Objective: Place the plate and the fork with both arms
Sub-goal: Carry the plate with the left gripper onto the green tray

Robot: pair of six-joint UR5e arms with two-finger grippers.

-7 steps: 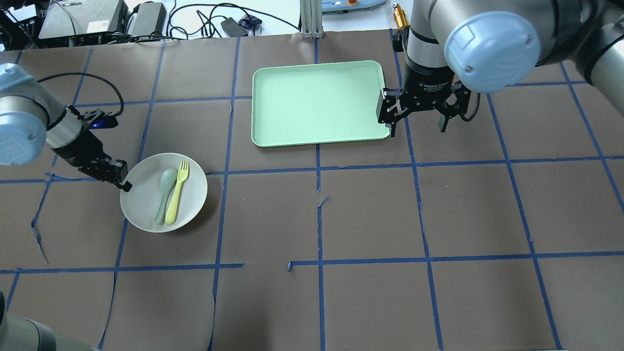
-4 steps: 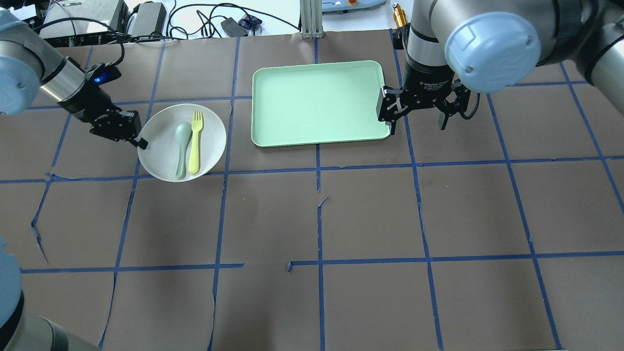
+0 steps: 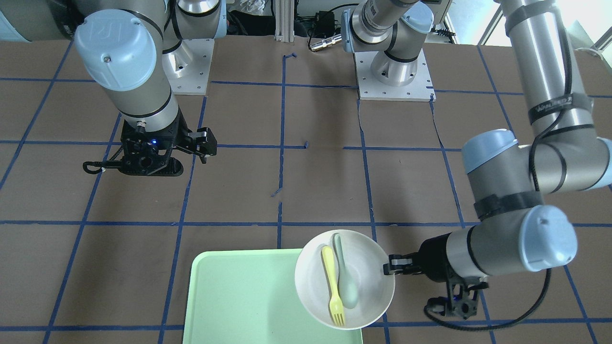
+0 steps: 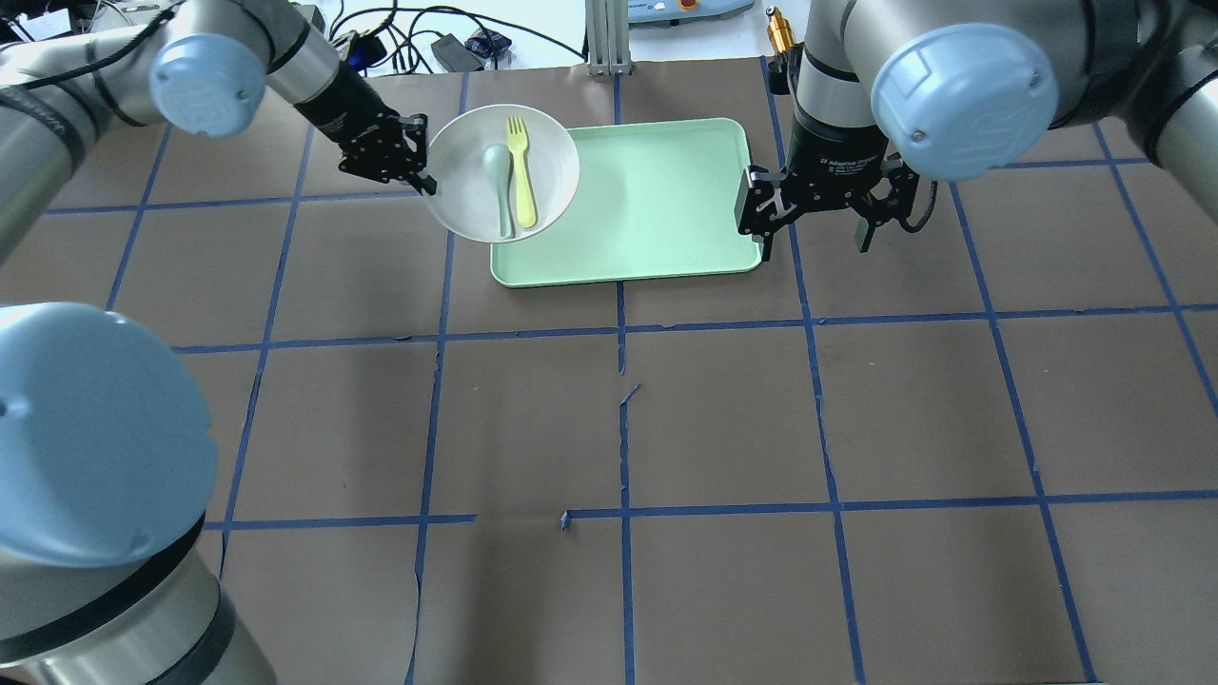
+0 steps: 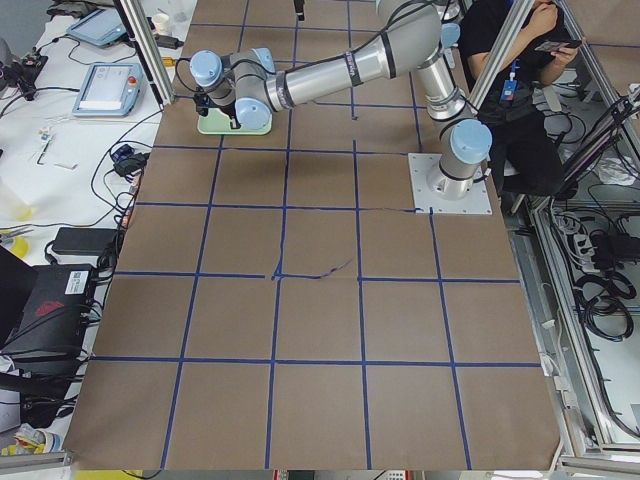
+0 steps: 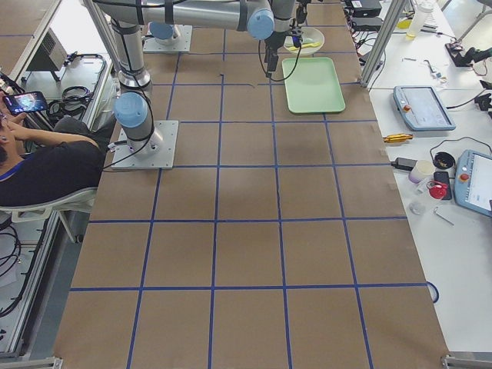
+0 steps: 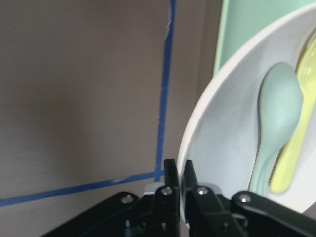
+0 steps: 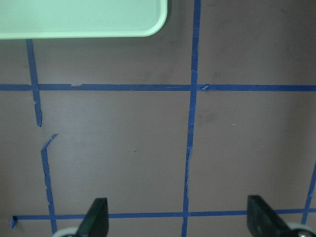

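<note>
The off-white plate (image 4: 466,195) overlaps the left edge of the mint-green tray (image 4: 647,200). The pale yellow fork (image 4: 521,171) and a grey-green spoon (image 4: 499,185) lie side by side in it. My left gripper (image 4: 423,181) is shut on the plate's left rim. The left wrist view shows the rim (image 7: 207,118) pinched between the jaws, with the spoon (image 7: 276,113) and fork (image 7: 301,148) beyond. In the front-facing view the plate (image 3: 368,277) sits at the tray's (image 3: 239,296) right edge. My right gripper (image 4: 814,238) is open and empty just off the tray's right side.
The table is brown paper with a blue tape grid. Cables and boxes (image 4: 190,38) lie past the far edge. The right wrist view shows the tray's corner (image 8: 74,19) and bare table under the open gripper (image 8: 178,222). An operator (image 6: 31,154) sits by the robot.
My left arm has carried the plate, with fork and spoon in it, from the table's left side up and right to the tray's left edge. The right arm has not moved.
</note>
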